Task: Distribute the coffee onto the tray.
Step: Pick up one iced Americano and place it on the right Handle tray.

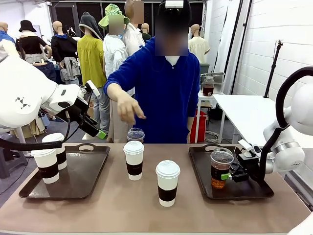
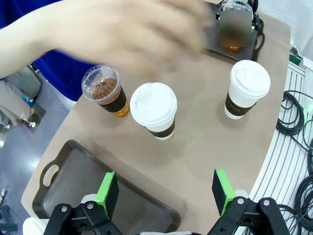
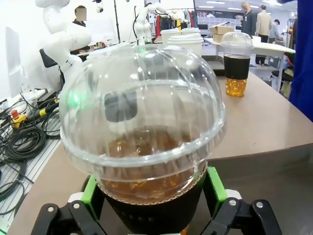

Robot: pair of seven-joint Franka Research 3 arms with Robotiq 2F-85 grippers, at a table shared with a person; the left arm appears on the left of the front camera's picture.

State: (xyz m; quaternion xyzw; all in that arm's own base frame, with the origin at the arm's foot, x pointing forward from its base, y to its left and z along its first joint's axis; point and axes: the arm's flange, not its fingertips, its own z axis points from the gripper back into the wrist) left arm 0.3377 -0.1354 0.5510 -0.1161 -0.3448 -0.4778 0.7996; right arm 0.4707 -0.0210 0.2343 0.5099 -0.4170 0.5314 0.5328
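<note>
Brown worktop [image 1: 146, 213]. Left tray [image 1: 80, 178], left edge: two paper cups [image 1: 47, 165]. Right tray [image 1: 247, 190], middle: clear cup [image 1: 221, 168] between right gripper [image 1: 230, 175] fingers, clamped or loose unclear. Centre: two more paper cups [image 1: 133, 160]. Far edge: second clear cup [image 1: 135, 135]. Left gripper [image 2: 165, 181] fingers spread, empty. White brick wall [image 1: 274, 44] at right.

left tray [image 1: 85, 169]: two white sleeved cups [image 1: 47, 165] | table [image 1: 98, 210]: two white cups [image 1: 133, 160], dome-lidded cup [image 1: 135, 134] | right tray [image 1: 247, 188]: brown-drink cup [image 1: 221, 169]
</note>
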